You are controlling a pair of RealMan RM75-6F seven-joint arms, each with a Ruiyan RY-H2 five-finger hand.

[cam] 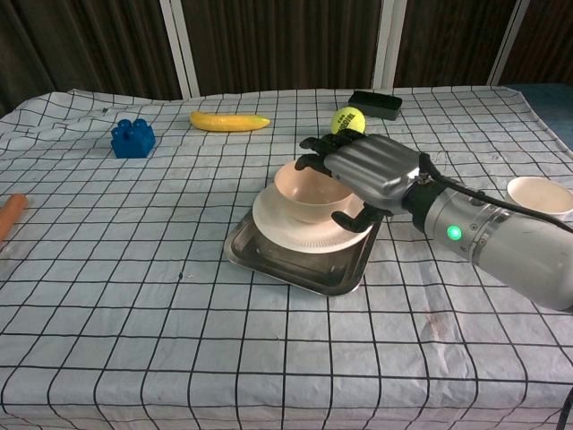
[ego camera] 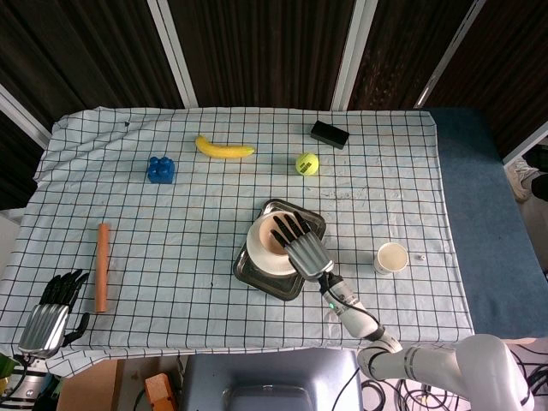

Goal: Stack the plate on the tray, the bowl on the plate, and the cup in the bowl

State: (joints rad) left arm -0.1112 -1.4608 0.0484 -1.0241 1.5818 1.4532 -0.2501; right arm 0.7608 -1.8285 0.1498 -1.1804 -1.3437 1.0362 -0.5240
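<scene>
The pink bowl (ego camera: pixel 276 233) (cam: pixel 309 190) sits low over the white plate (ego camera: pixel 259 255) (cam: pixel 288 229), which lies on the metal tray (ego camera: pixel 259 277) (cam: pixel 277 260); I cannot tell if bowl and plate touch. My right hand (ego camera: pixel 304 249) (cam: pixel 372 173) grips the bowl's right rim, fingers over the top and thumb under the side. The white cup (ego camera: pixel 392 257) (cam: pixel 541 193) stands upright to the right of the tray, apart from the hand. My left hand (ego camera: pixel 51 313) hangs off the table's front left corner, holding nothing, fingers apart.
At the back lie a banana (ego camera: pixel 224 150) (cam: pixel 228 120), a blue block (ego camera: pixel 159 169) (cam: pixel 132 138), a tennis ball (ego camera: pixel 306 163) (cam: pixel 347 120) and a black box (ego camera: pixel 330 134) (cam: pixel 380 104). A wooden rod (ego camera: pixel 102 266) (cam: pixel 9 215) lies at the left.
</scene>
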